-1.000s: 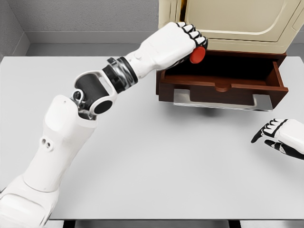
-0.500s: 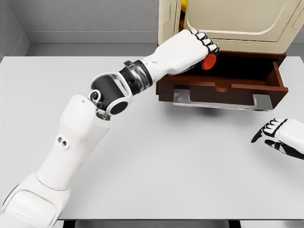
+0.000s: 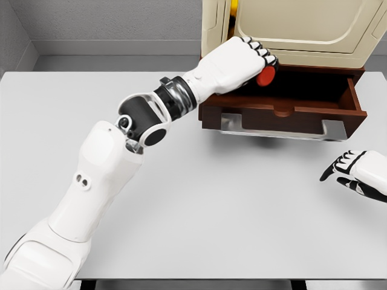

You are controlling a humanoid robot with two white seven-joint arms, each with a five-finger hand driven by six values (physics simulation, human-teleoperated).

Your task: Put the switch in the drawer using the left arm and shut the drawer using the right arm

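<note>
Red switch (image 3: 265, 76) — mostly hidden inside the left hand (image 3: 245, 60) clamped around it, above the open drawer (image 3: 284, 104). Right hand (image 3: 357, 175) rests on the tabletop (image 3: 211, 199), fingers loose — partly cut off.

White arm shells, black joints, black-tipped white hand (image 3: 245, 60).

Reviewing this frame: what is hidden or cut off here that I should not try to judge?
Head view only:
- Red round switch: mostly covered by the left hand; only its red end shows.
- Dark brown wooden drawer: its floor is in shadow behind the front panel.
- Right hand: cut off by the right edge.
- Cream cabinet: its top is cut off by the upper edge.
</note>
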